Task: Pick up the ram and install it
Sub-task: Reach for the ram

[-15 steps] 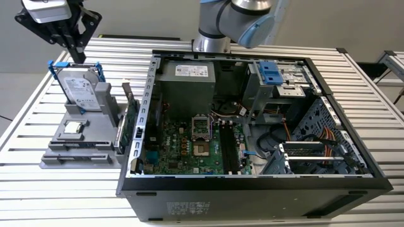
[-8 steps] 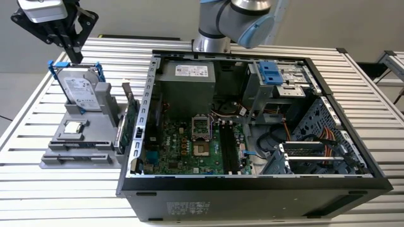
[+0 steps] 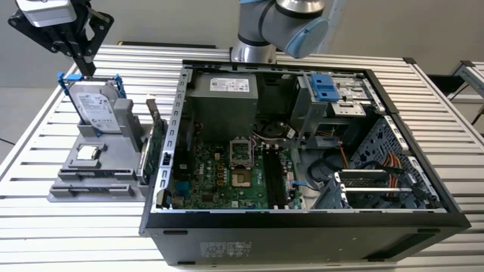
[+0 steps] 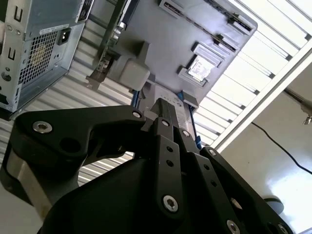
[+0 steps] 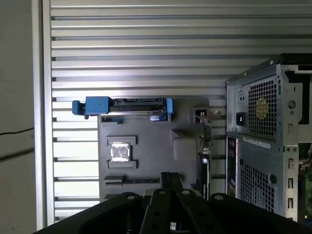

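Now: tool [image 3: 88, 69] pinched together, empty, over hard drive [image 3: 97, 110]. Ram [image 3: 102, 172] edge-on in gray holder [image 3: 90, 192], well apart. You want fingers parted, centred on stick, clear of expansion card [image 3: 154, 141].

The table [image 3: 68, 238] is made of silver metal slats, with bright light on them. Behind it is a plain grey wall [image 3: 174, 22]. At the exterior view's far right stands a second slatted table [image 3: 472, 76]. A black cable [image 5: 17, 131] lies on the pale floor [image 5: 19, 58].
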You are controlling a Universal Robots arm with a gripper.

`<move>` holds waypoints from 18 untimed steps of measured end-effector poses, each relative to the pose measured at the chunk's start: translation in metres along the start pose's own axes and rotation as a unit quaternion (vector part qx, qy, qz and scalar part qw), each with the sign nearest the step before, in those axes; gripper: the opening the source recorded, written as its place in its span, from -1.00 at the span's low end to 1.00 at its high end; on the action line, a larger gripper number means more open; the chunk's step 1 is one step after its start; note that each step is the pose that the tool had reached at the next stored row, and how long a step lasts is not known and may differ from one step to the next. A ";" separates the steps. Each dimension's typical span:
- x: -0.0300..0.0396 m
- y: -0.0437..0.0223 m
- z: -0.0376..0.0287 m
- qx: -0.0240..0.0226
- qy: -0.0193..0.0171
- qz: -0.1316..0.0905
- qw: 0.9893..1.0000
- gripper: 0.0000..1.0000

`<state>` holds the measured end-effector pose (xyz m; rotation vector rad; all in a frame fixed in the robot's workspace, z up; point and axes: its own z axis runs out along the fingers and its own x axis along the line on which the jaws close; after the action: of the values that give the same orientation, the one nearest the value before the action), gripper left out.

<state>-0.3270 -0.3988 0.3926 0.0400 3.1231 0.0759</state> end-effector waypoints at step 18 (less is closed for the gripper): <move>0.0132 -0.0003 -0.0003 0.000 0.001 -0.009 1.000 -1.00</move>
<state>-0.3402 -0.3988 0.3926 0.0111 3.1250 0.0760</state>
